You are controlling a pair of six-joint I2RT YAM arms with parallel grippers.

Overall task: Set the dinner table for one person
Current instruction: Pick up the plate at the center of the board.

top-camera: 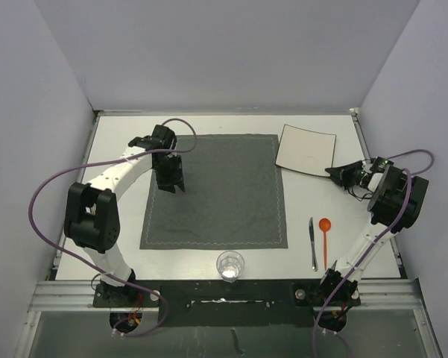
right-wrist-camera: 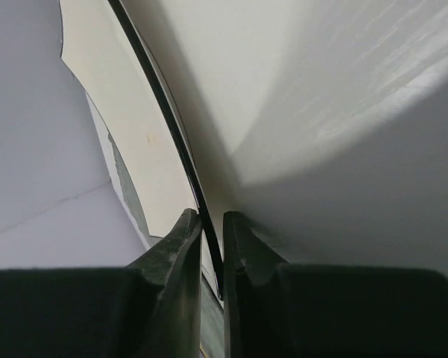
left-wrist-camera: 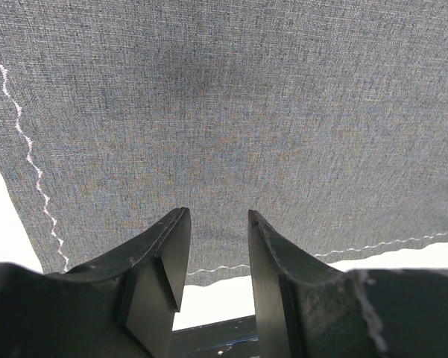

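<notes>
On the white dinner table (top-camera: 119, 149) lies a dark grey placemat (top-camera: 216, 194). A white square plate (top-camera: 305, 149) with a thin black rim sits at the back right, beside the mat's corner. My right gripper (top-camera: 334, 172) is at the plate's right edge. In the right wrist view its fingers (right-wrist-camera: 210, 216) are shut on the black rim of the plate (right-wrist-camera: 298, 97). My left gripper (top-camera: 170, 185) hovers over the mat's back left part. In the left wrist view it stands open (left-wrist-camera: 218, 214) with only the placemat (left-wrist-camera: 231, 112) beneath and nothing between the fingers.
A clear drinking glass (top-camera: 230, 265) stands at the front edge, just below the mat. A metal knife (top-camera: 312, 242) and an orange spoon (top-camera: 325, 235) lie side by side on the right, near my right arm. Grey walls enclose three sides.
</notes>
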